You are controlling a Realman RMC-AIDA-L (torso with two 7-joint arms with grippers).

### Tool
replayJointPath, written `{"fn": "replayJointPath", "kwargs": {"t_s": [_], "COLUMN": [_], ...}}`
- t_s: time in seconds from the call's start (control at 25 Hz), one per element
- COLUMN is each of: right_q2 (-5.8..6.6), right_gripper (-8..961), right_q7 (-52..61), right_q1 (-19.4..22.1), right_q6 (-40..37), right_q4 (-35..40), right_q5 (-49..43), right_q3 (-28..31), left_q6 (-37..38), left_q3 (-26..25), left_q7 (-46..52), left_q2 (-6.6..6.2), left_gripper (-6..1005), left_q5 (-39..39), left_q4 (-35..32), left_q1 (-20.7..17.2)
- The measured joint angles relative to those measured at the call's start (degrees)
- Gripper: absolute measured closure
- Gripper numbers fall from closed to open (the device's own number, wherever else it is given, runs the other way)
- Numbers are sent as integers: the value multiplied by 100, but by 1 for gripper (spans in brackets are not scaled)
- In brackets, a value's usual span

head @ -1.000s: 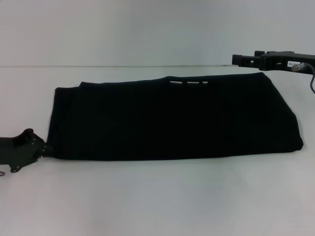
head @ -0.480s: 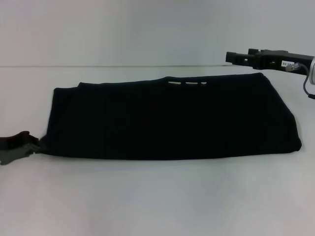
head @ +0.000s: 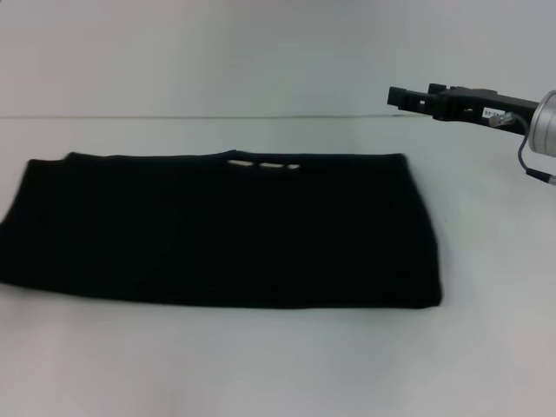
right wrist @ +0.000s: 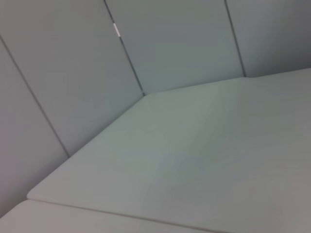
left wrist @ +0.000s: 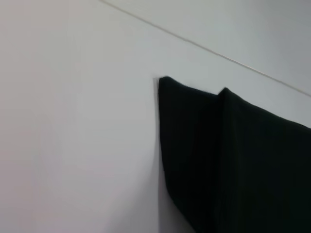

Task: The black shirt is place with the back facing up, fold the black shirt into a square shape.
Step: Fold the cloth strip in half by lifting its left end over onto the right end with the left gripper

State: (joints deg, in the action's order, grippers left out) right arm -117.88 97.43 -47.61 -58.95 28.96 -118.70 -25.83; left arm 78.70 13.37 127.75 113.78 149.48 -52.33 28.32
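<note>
While you look from left, black shirt (head: pixel 217 230) lies flat on white table (head: pixel 278 365), folded into long wide band; its left end reaches left edge of head view. Left wrist view shows you folded corner of shirt, two layers, one beside other. Small cream marks (head: pixel 265 165) show at far edge, near middle. Left gripper is not in view. At far right you see right gripper (head: pixel 401 97), raised, apart from shirt, holding nothing; jaws stand open, but how wide, cannot tell.
</note>
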Motion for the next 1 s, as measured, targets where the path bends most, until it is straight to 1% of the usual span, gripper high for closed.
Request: {"fn": "replayJointPath", "kwargs": {"t_s": [0.12, 0.24, 0.36, 0.56, 0.68, 0.8, 0.92, 1.0], "right_q2": [-67, -89, -92, -88, -73, -64, -51, -29], "right_gripper": [25, 25, 25, 25, 25, 25, 26, 26], "right_q7": [-52, -67, -69, -69, -74, -149, -210, -261], "right_q1": [-30, -49, -42, 33, 84, 139, 204, 272], "right_q6": [56, 95, 120, 91, 73, 64, 84, 98], "right_q4": [-1, -1, -4, 8, 25, 32, 41, 46], "right_q5": [21, 24, 23, 23, 23, 24, 81, 209], "right_q3": [-1, -1, -1, -1, -1, 18, 49, 50], "left_q6": [25, 29, 61, 246, 558, 1112, 1819, 2097], "left_q3": [-170, -399, -546, -515, -500, -498, -424, -251], "left_q7": [-86, -163, -227, -245, -245, -205, -87, 19], "left_q2": [-39, -75, -96, -121, -178, -242, -298, -299], "left_gripper": [971, 971, 971, 971, 971, 971, 971, 971], "left_q5": [65, 187, 209, 210, 121, -141, -554, -822], "left_q4": [-234, -356, -402, -417, -394, -362, -156, 99], "left_q1": [-196, -303, -341, -251, -72, 198, 679, 1011]}}
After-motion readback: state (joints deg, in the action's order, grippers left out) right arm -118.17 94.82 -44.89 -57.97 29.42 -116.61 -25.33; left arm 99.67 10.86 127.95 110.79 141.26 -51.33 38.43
